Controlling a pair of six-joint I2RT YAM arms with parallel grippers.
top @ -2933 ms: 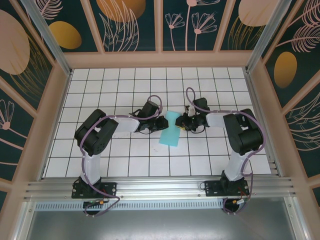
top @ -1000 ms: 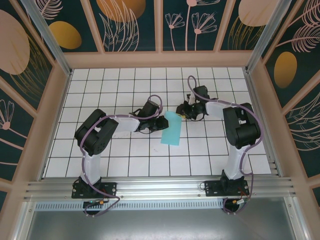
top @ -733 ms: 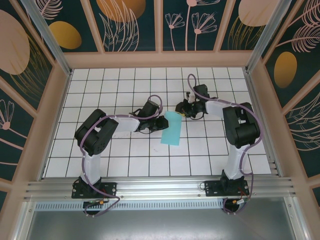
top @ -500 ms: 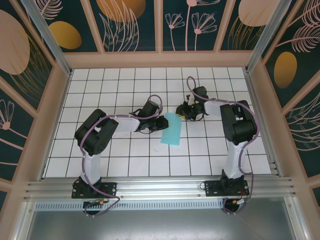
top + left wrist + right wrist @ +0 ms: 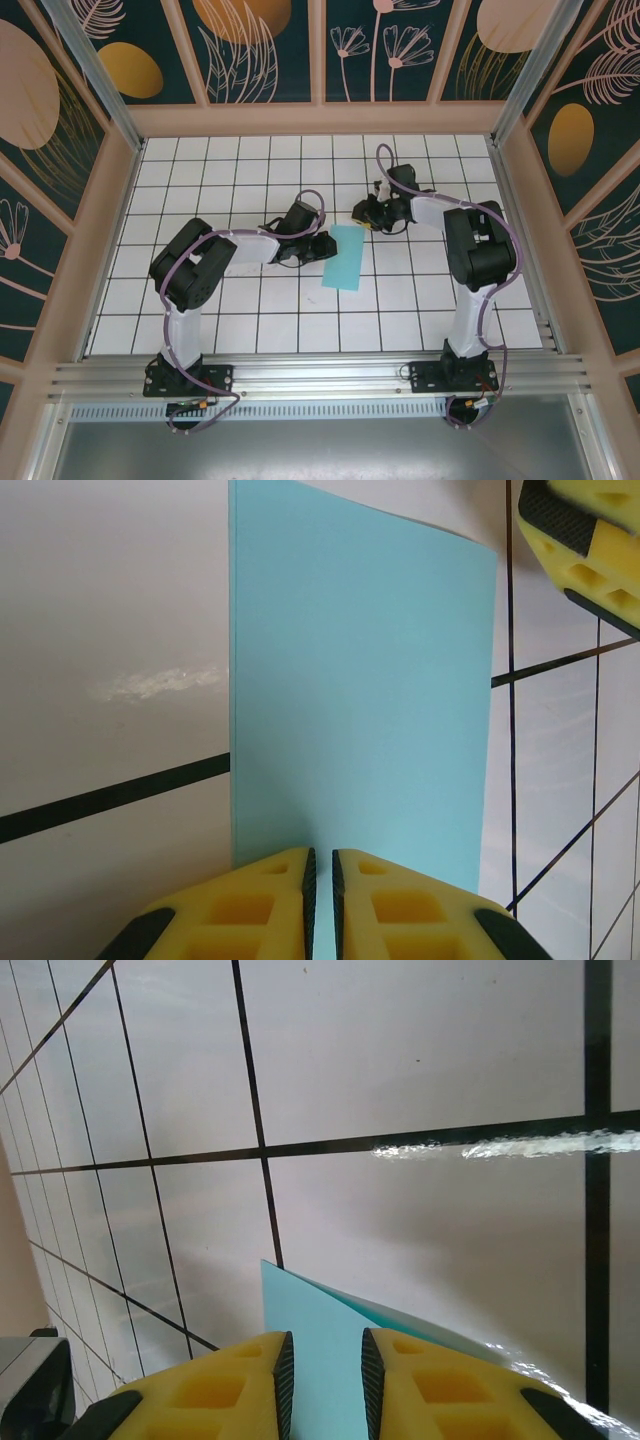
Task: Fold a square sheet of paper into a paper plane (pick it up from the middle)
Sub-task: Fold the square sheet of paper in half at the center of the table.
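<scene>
The left fingers [image 5: 250, 912] rest on the folded blue sheet [image 5: 360, 700] by its edge; the right fingers [image 5: 225, 1388], slightly parted, straddle its far corner.

The square sheet of paper [image 5: 342, 258] is plain turquoise-blue, the table [image 5: 200, 180] white with a black grid, the left gripper [image 5: 321, 856] yellow with black trim, the walls [image 5: 260, 50] dark teal with orange-and-pink plants.

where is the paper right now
Middle of the top view: the paper lies between the hands, left hand at its left edge, right hand at its far corner.
</scene>
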